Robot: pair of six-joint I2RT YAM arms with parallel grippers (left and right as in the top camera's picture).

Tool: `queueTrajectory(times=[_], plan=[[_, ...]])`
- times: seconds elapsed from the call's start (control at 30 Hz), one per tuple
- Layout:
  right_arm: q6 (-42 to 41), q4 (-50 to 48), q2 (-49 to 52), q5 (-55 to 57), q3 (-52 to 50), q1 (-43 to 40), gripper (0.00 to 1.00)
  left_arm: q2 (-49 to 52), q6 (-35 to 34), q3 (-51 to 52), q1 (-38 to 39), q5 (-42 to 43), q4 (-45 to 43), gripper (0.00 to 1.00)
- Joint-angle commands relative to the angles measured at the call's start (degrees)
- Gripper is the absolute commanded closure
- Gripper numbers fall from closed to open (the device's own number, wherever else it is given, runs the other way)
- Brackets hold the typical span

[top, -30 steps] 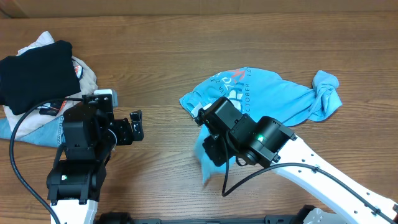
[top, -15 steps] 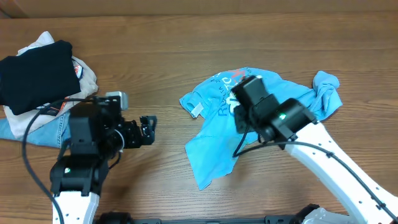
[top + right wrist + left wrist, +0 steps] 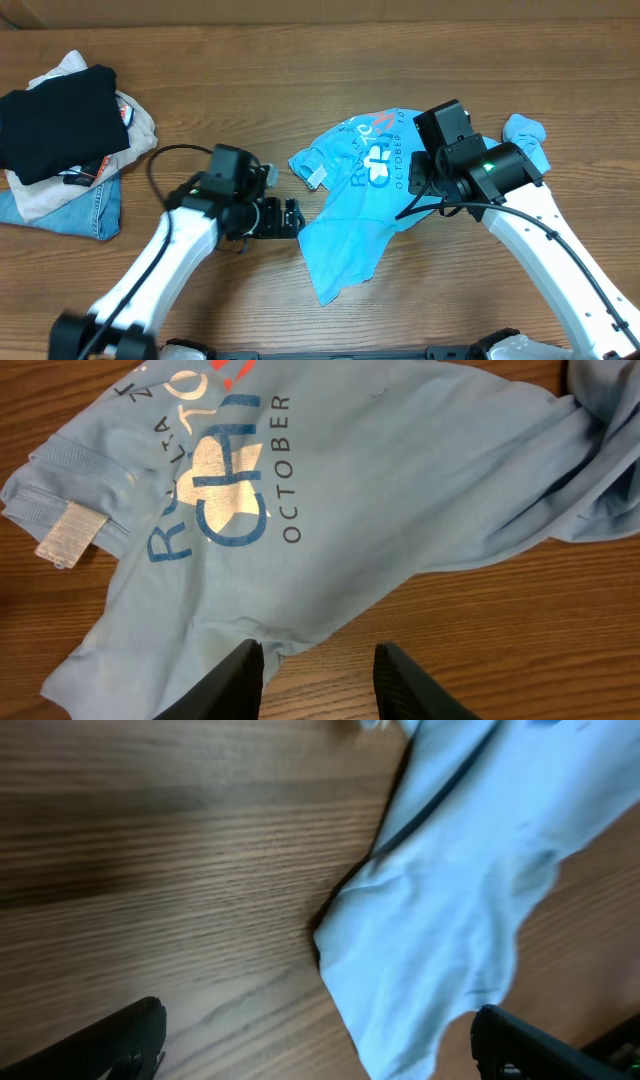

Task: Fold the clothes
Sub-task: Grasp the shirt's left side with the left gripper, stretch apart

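The clothes are a light blue T-shirt [image 3: 375, 205] lying crumpled on the wooden table, lettering up, with one sleeve bunched at the far right [image 3: 525, 150]. My left gripper [image 3: 291, 218] is open, low over the table at the shirt's left lower edge. In the left wrist view the shirt's edge [image 3: 450, 920] lies partly between the wide-spread fingers [image 3: 130, 1040]. My right gripper [image 3: 418, 183] hovers over the shirt's right side. In the right wrist view its jaws [image 3: 320, 685] stand apart over the shirt's edge, holding nothing.
A pile of other garments sits at the far left: a black folded one [image 3: 60, 120] on top of a beige one [image 3: 140, 125] and blue jeans [image 3: 70, 210]. A white neck label [image 3: 318, 178] shows at the shirt's collar.
The right gripper let go of the shirt's lower part and moved up and right across it. The left arm reached right to the shirt's left edge. The lower flap now lies flatter.
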State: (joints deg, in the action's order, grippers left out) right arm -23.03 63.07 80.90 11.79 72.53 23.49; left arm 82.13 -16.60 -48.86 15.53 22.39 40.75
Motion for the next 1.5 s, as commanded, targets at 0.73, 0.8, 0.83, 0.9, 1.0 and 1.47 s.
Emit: queueTrajectory(times=[0.73,0.8,0.83,0.9,1.0,1.47], plan=[[-1.07,0.28,-0.55,-0.28,-0.04,-0.74,0.60,17.25,3.78,-0.46,8.94,2.97,-8.13,0.46],[-1.07,0.46,-0.55,-0.28,-0.04,-0.74,0.60,17.25,3.78,-0.46,8.94,2.95,-8.20,0.60],[-1.07,0.52,-0.55,-0.28,-0.04,-0.74,0.60,17.25,3.78,-0.46,8.92,2.91,-8.26,0.70],[-1.07,0.55,-0.55,-0.28,-0.04,-0.74,0.60,17.25,3.78,-0.48,8.92,2.67,-8.52,0.88],[-1.07,0.55,-0.55,-0.26,-0.04,-0.74,0.60,17.22,3.76,-0.52,8.83,1.42,-9.01,0.96],[-4.24,1.42,-0.52,3.56,-0.09,-12.83,0.55,-2.29,4.90,-18.10,-2.45,-13.20,9.57,0.96]])
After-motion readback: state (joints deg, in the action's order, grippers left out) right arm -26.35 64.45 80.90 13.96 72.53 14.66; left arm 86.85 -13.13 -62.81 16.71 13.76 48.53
